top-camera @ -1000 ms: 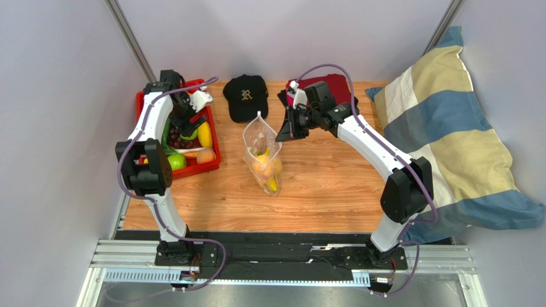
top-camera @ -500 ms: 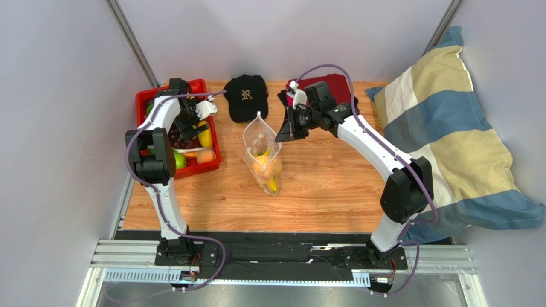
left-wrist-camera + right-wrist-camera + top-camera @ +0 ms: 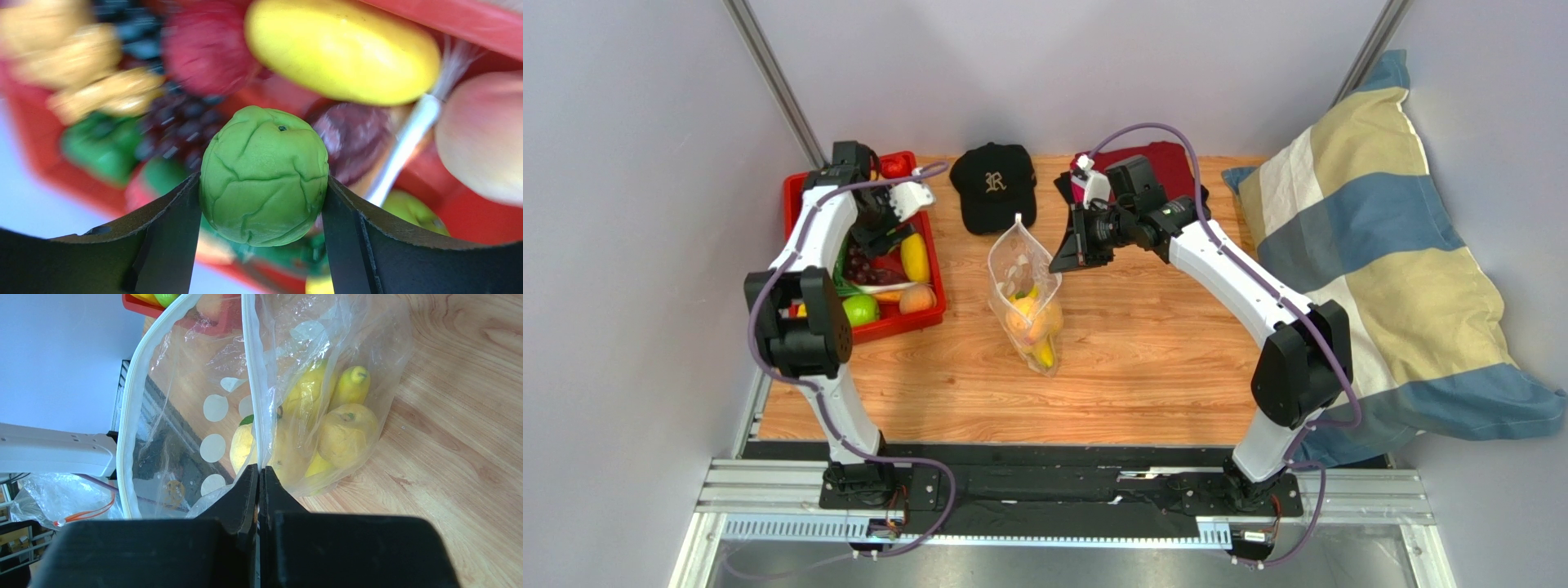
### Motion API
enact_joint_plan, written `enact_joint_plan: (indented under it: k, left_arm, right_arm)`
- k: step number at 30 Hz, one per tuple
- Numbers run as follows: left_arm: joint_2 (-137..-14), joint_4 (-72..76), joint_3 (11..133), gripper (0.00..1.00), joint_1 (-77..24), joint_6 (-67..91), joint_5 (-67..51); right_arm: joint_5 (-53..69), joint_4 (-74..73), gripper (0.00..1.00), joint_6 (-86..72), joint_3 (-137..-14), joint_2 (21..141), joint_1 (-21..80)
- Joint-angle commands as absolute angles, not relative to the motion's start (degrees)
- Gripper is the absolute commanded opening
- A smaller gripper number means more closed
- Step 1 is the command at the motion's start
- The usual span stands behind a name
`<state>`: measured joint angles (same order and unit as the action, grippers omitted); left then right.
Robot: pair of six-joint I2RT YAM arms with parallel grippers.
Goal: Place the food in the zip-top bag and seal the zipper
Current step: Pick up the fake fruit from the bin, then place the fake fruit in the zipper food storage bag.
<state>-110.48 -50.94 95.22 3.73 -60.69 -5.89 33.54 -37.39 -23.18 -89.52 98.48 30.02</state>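
Observation:
My left gripper (image 3: 264,202) is shut on a green, wrinkled round toy food (image 3: 264,174) and holds it above the red tray (image 3: 936,288); in the top view this gripper (image 3: 879,230) is over the tray's far half. Other food lies in the tray: a yellow piece (image 3: 344,49), a peach fruit (image 3: 485,135), a green lime (image 3: 860,309). My right gripper (image 3: 259,473) is shut on the rim of the clear dotted zip-top bag (image 3: 1026,294), holding its mouth open. The bag holds a banana (image 3: 350,386) and yellow fruits. The white zipper strip (image 3: 130,410) rings the mouth.
A black cap (image 3: 993,184) lies behind the bag, a dark red cloth (image 3: 1161,163) under my right wrist, and a big striped pillow (image 3: 1382,245) at the right. A crumpled plastic bag (image 3: 55,496) shows off the table's left.
My left wrist has shifted over the red tray, first to the right, then back toward the far left. The right arm and the bag have not moved.

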Motion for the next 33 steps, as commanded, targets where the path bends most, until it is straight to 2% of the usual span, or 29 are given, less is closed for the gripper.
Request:
enact_joint_plan:
  k: [1, 3, 7, 10, 13, 17, 25, 31, 33]
  left_arm:
    - [-100.64, -54.30, 98.07, 0.48, 3.25, -55.82, -9.93]
    - [-98.89, -56.68, 100.62, 0.45, 2.73, -53.54, -11.16]
    - [-94.93, -66.24, 111.06, 0.44, 0.27, -46.34, -25.96]
    - [-90.71, -65.40, 113.55, 0.46, -7.00, -35.89, -33.89]
    - [-87.98, -63.55, 112.07, 0.47, -15.60, -27.97, -36.56]
    - [-87.01, -62.05, 107.33, 0.47, -24.40, -23.21, -35.60]
    - [-89.73, -59.85, 98.35, 0.47, -28.04, -18.63, -28.22]
    - [-94.91, -58.97, 101.15, 0.61, -28.21, -15.03, -21.46]
    - [-96.24, -59.41, 104.39, 0.70, -28.21, -13.71, -20.05]
  right_arm:
    - [34.89, -35.59, 0.00, -23.64, -90.44, 98.79, 29.80]
    - [35.16, -35.42, 0.00, -23.91, -90.44, 98.70, 29.88]
    - [35.07, -35.07, 0.00, -24.08, -90.44, 98.70, 29.79]
    - [35.24, -34.89, 0.00, -24.61, -90.61, 98.79, 29.88]
    - [35.59, -34.81, 0.00, -24.96, -91.23, 99.05, 29.88]
    - [36.12, -35.24, 0.00, -25.05, -91.93, 99.14, 29.88]
    - [36.03, -34.89, 0.00, -25.75, -92.02, 97.47, 29.88]
    - [37.53, -34.72, 0.00, -26.54, -93.16, 97.82, 29.88]
    - [37.53, -34.72, 0.00, -26.54, -93.25, 97.73, 29.79]
